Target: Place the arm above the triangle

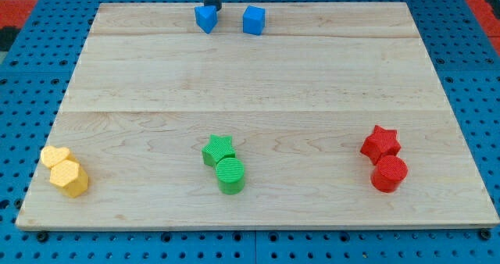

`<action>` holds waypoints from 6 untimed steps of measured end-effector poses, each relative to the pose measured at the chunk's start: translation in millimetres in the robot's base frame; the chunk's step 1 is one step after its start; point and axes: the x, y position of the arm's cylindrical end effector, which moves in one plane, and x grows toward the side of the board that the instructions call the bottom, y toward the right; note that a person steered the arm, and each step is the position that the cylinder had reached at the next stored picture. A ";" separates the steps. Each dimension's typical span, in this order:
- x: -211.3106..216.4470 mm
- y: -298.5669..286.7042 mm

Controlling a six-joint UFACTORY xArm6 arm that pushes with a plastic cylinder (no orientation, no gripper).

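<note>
A blue triangle block [205, 19] sits near the view's top edge of the wooden board [250, 76], left of centre. My tip [212, 8] comes down from the view's top and ends right at the triangle's upper right side, touching it or nearly so. A blue cube [254, 19] sits just to the right of the triangle, apart from the tip.
A green star [219, 149] and green cylinder [230, 175] sit together at bottom centre. A red star [380, 143] and red cylinder [389, 173] are at bottom right. A yellow heart [55, 156] and yellow hexagon [69, 178] are at bottom left.
</note>
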 end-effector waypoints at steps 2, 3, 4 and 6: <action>-6.7 -1.3; -6.8 -2.4; -6.8 -2.4; -7.3 -1.3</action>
